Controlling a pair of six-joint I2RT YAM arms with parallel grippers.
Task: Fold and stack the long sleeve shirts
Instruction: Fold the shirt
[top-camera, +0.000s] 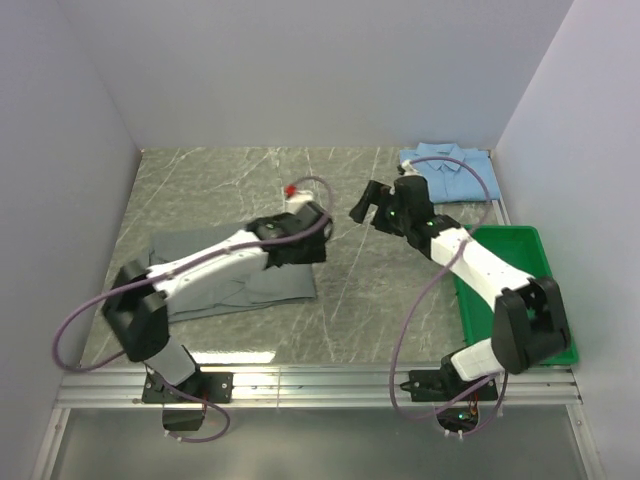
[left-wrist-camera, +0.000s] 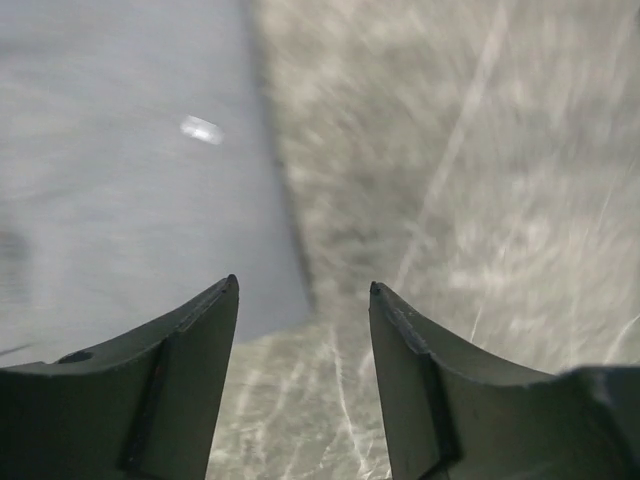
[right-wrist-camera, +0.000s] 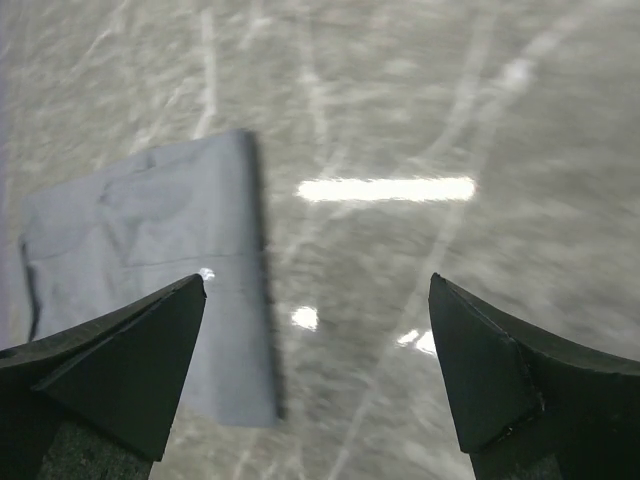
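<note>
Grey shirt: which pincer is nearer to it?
Left. The left pincer is over the right edge of the grey shirt; the right pincer is over the table, farther right.

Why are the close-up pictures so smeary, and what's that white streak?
Left wrist view: plain grey cloth shirt and marbled table smeared, likely camera motion. Right wrist view: similar blur, plus a bright glare bar, likely a reflected lamp. Top view: sharp, except the blurred left arm.
</note>
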